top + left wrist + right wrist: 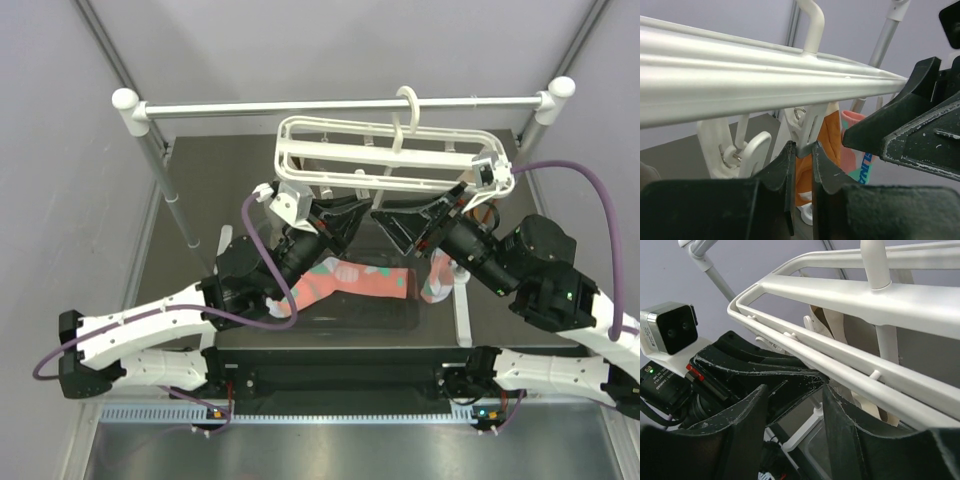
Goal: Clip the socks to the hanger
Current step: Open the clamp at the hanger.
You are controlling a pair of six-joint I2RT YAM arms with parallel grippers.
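The white hanger [390, 150] hangs by its hook from the metal rail [330, 104]. One salmon-pink sock [360, 280] with mint patches lies flat on the dark tray below. Another sock [437, 283] is at the tray's right edge, and a pink and mint sock [858, 150] shows behind the clips. My left gripper [804, 147] is up under the hanger rail [765, 80], shut on the lower tab of a white clip [807, 125]. My right gripper [792, 395] faces it under the frame [850, 295], open with nothing between its fingers. The two grippers [345, 215] [400, 228] nearly meet.
An orange cloth [829, 145] hangs behind the held clip and a beige cloth [840, 330] hangs from the frame. A second white clip [740, 150] dangles left of the held one. Rail posts [165, 170] stand left and right. The clear tray [300, 320] sits under the arms.
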